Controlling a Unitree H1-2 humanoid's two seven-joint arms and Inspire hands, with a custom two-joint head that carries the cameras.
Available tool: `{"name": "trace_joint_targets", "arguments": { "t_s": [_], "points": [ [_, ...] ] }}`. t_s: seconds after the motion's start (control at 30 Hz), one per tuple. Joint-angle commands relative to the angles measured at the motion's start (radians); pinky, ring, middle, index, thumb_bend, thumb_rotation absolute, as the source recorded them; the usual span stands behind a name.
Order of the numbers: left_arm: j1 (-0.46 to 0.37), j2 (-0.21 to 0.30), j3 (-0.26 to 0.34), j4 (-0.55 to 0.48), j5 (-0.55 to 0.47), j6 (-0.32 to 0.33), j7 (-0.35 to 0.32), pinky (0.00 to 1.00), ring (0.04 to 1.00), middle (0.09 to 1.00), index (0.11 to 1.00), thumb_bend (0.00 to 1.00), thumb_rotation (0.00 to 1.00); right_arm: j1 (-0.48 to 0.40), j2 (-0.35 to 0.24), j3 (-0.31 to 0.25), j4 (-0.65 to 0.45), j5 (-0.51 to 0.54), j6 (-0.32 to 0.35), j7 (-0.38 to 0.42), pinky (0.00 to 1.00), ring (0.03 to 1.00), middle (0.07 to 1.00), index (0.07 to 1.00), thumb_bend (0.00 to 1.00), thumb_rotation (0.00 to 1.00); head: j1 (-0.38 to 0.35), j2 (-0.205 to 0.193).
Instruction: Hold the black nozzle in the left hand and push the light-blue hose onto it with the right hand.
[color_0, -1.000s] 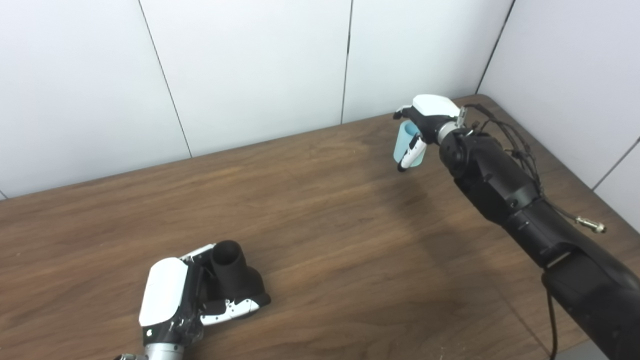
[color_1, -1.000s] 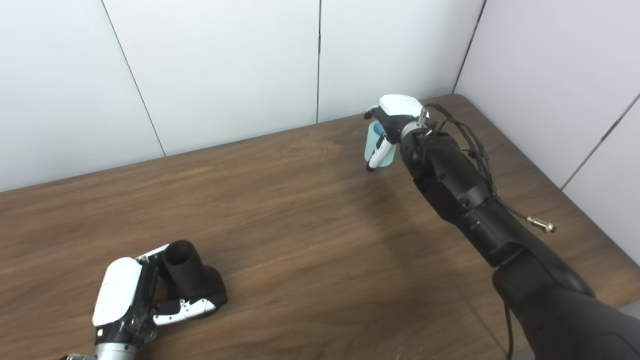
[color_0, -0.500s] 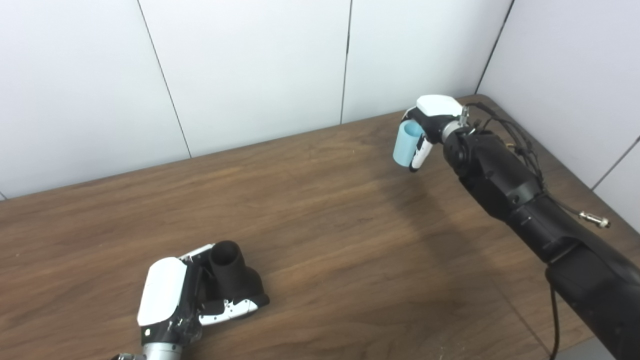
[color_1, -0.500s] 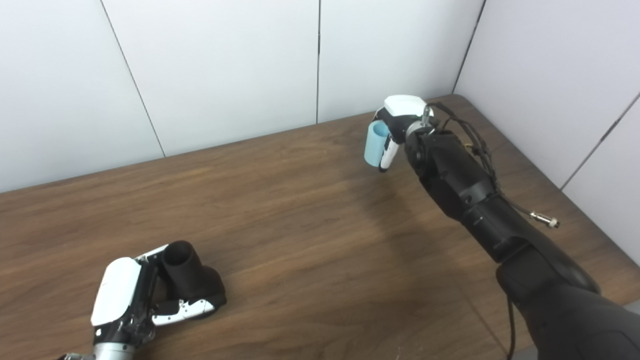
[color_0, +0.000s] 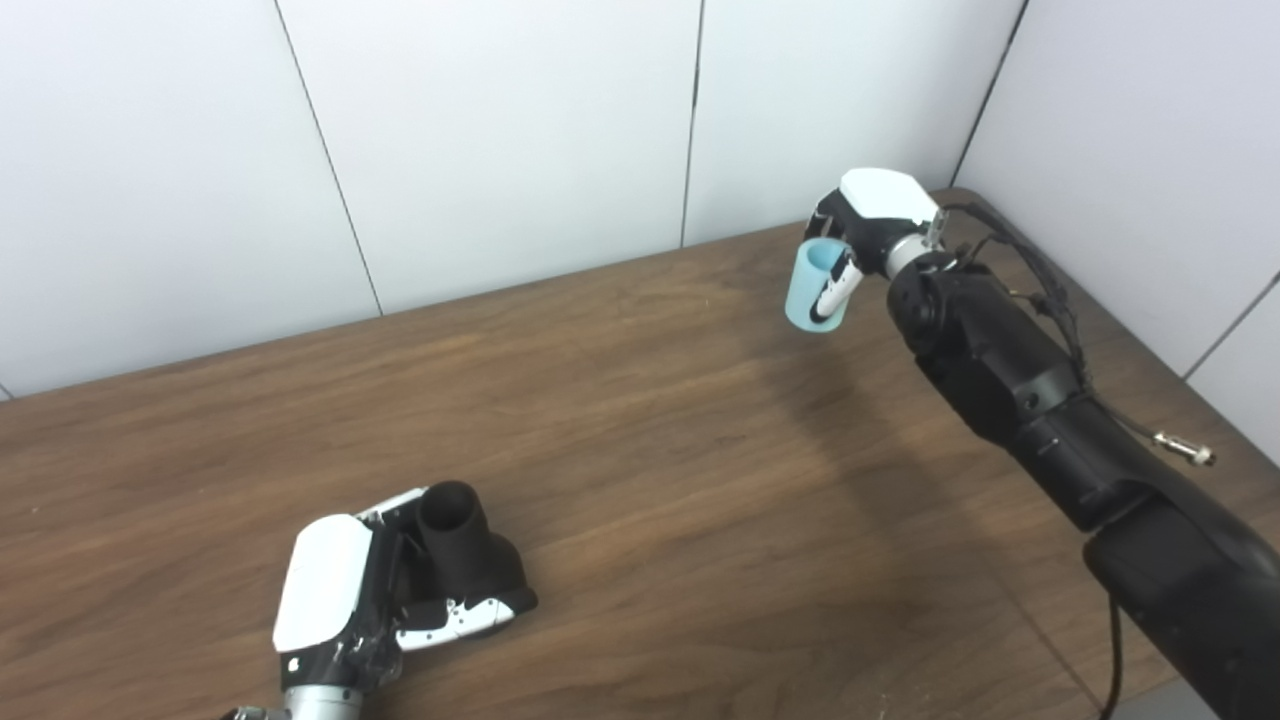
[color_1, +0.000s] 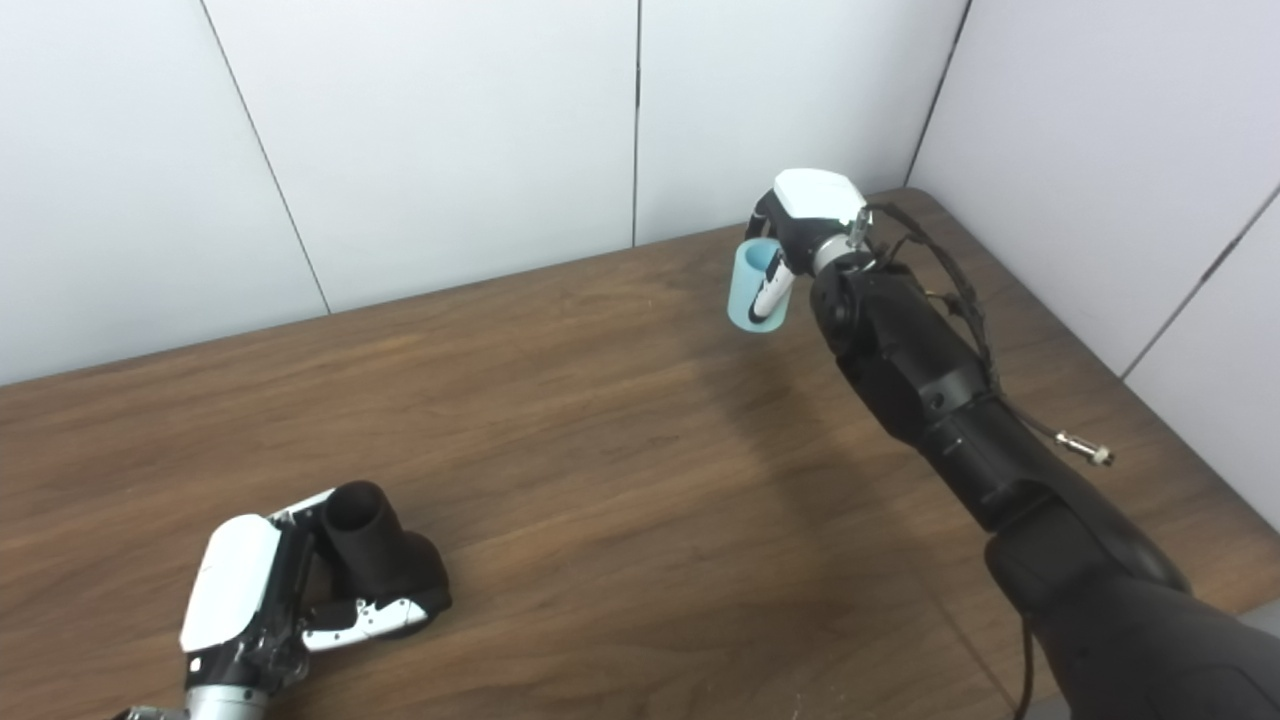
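Observation:
The black nozzle (color_0: 462, 548) rests on the wooden table (color_0: 640, 470) at the front left, its round open neck pointing up and away. My left hand (color_0: 345, 595) is wrapped around it, fingers closed on its base. Far across the table at the back right, my right hand (color_0: 865, 225) is at the short light-blue hose (color_0: 812, 289), which stands on the tabletop. The hose is nearly upright with its open end up. The two parts are far apart.
White wall panels (color_0: 500, 140) close off the back and right of the table. The right arm (color_0: 1010, 370) stretches over the table's right side, with loose black cables and a metal plug (color_0: 1185, 449) hanging off it.
My right hand has moved a little higher and shifted its fingers, while the light-blue hose has stayed standing in about the same place. The left hand and the nozzle have stayed still.

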Motion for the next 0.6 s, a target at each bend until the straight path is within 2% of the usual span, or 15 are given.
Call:
{"name": "trace_joint_targets", "arguments": {
  "t_s": [0.0, 0.07, 0.17, 0.23, 0.27, 0.47, 0.57],
  "points": [
    [0.037, 0.035, 0.009, 0.039, 0.017, 0.047, -0.05, 0.45, 0.503, 0.483, 0.49, 0.52, 0.0, -0.031, -0.028, -0.008, -0.008, -0.012, -0.017, -0.035, 0.45, 0.483, 0.458, 0.508, 0.53, 0.0, -0.001, 0.001],
    [0.037, 0.035, 0.009, 0.039, 0.016, 0.047, -0.05, 0.45, 0.503, 0.486, 0.489, 0.52, 0.0, -0.03, -0.029, -0.006, -0.01, -0.012, -0.015, -0.032, 0.4, 0.439, 0.432, 0.503, 0.53, 0.0, 0.001, 0.003],
    [0.036, 0.034, 0.01, 0.038, 0.015, 0.049, -0.051, 0.46, 0.507, 0.487, 0.488, 0.52, 0.0, -0.03, -0.028, -0.009, -0.008, -0.006, -0.005, -0.023, 0.43, 0.454, 0.459, 0.495, 0.53, 0.0, 0.003, 0.004],
    [0.036, 0.033, 0.013, 0.037, 0.01, 0.048, -0.05, 0.46, 0.504, 0.482, 0.49, 0.52, 0.0, -0.028, -0.027, -0.015, -0.01, 0.0, 0.002, -0.022, 0.32, 0.372, 0.433, 0.519, 0.53, 0.0, 0.005, 0.005],
    [0.036, 0.033, 0.014, 0.037, 0.009, 0.048, -0.05, 0.46, 0.504, 0.481, 0.49, 0.52, 0.0, -0.026, -0.027, -0.016, -0.012, 0.001, 0.004, -0.02, 0.31, 0.361, 0.43, 0.522, 0.53, 0.0, 0.005, 0.005],
    [0.038, 0.03, 0.015, 0.033, 0.014, 0.058, -0.052, 0.45, 0.503, 0.483, 0.489, 0.52, 0.0, -0.008, -0.035, -0.027, -0.027, 0.014, -0.017, -0.031, 0.28, 0.341, 0.422, 0.527, 0.52, 0.0, 0.024, 0.008],
    [0.04, 0.027, 0.012, 0.025, 0.021, 0.068, -0.059, 0.46, 0.509, 0.485, 0.489, 0.52, 0.0, 0.009, -0.039, -0.045, -0.077, 0.028, -0.038, -0.039, 0.29, 0.36, 0.43, 0.525, 0.52, 0.0, 0.047, 0.012]
  ]
}}
